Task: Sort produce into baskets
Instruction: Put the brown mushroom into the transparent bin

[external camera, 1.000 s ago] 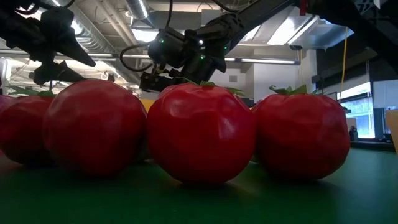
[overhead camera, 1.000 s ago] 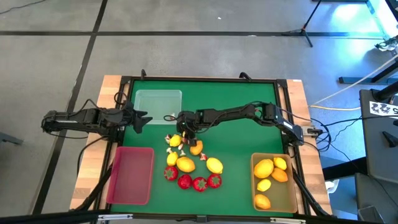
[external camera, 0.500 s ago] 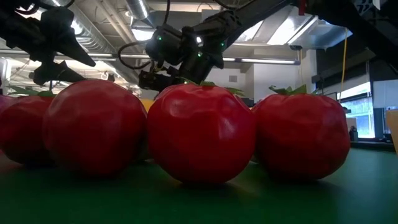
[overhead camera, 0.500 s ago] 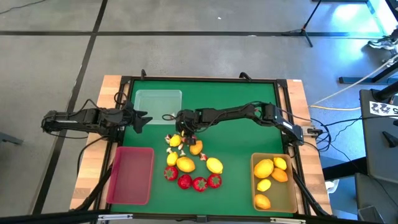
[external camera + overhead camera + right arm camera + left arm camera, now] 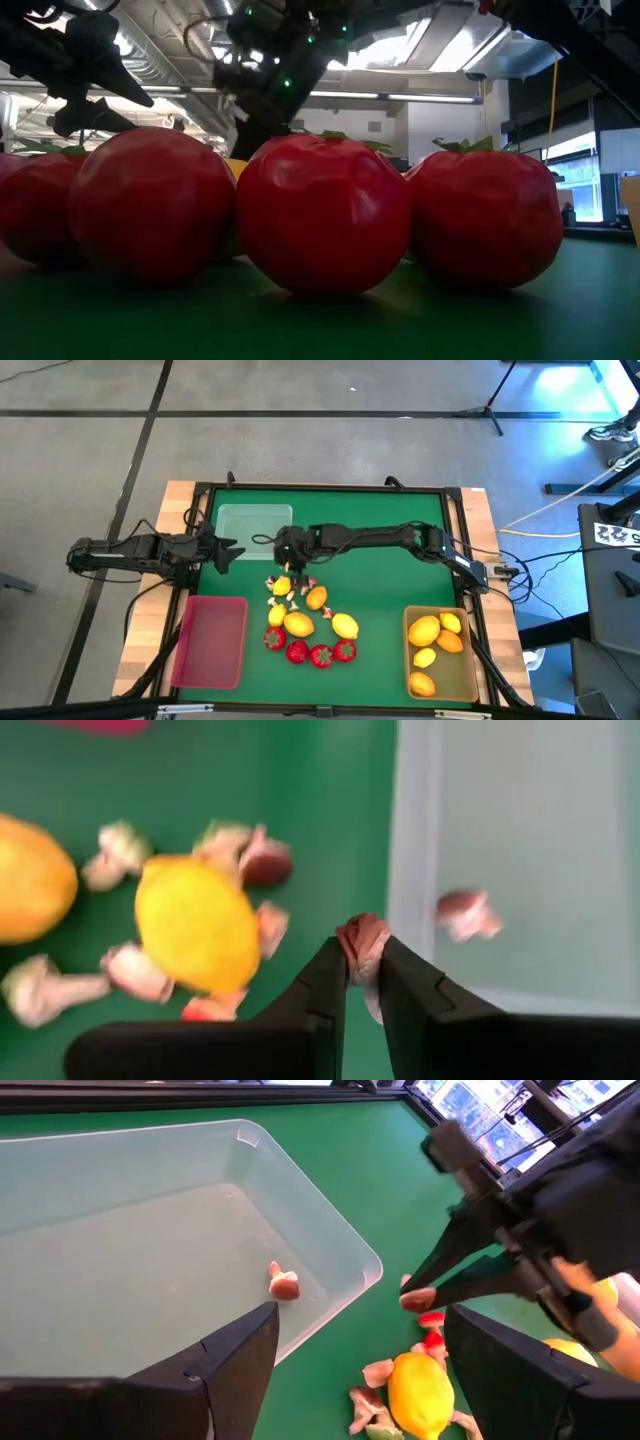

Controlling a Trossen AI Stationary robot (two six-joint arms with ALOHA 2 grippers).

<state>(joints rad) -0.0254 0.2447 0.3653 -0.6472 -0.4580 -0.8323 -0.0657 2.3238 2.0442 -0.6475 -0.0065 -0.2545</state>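
My right gripper [image 5: 362, 982] is shut on a tiny white-and-red bit [image 5: 362, 942]. It hangs above the green mat, just off the clear basket's [image 5: 255, 525] near right corner. Another bit [image 5: 283, 1283] lies on that basket's floor. Under and near the gripper lies the pile: lemons [image 5: 298, 623], an orange fruit [image 5: 316, 598], tomatoes [image 5: 320, 655] and more bits [image 5: 125, 848]. My left gripper [image 5: 235, 553] waits open at the table's left, beside the clear basket. The red basket [image 5: 210, 640] sits near left, the tan basket [image 5: 440, 675] near right. My right gripper pinches the bit's lower part [image 5: 360, 960] between the free ends of its two fingers [image 5: 455, 1285]. The fingers slant down, coming from the table's right side. The bit is lifted clear of the mat and sticks out past the fingertips.
The tan basket holds several lemons [image 5: 424, 630] and an orange piece [image 5: 450, 643]. In the low view tomatoes [image 5: 325, 215] fill the foreground. A black frame [image 5: 330, 488] runs around the green mat. Free mat lies between the pile and the tan basket.
My right gripper has risen from the pile and gone a little toward the table's left edge and the clear basket. The bit has come up with it, clear of the mat.
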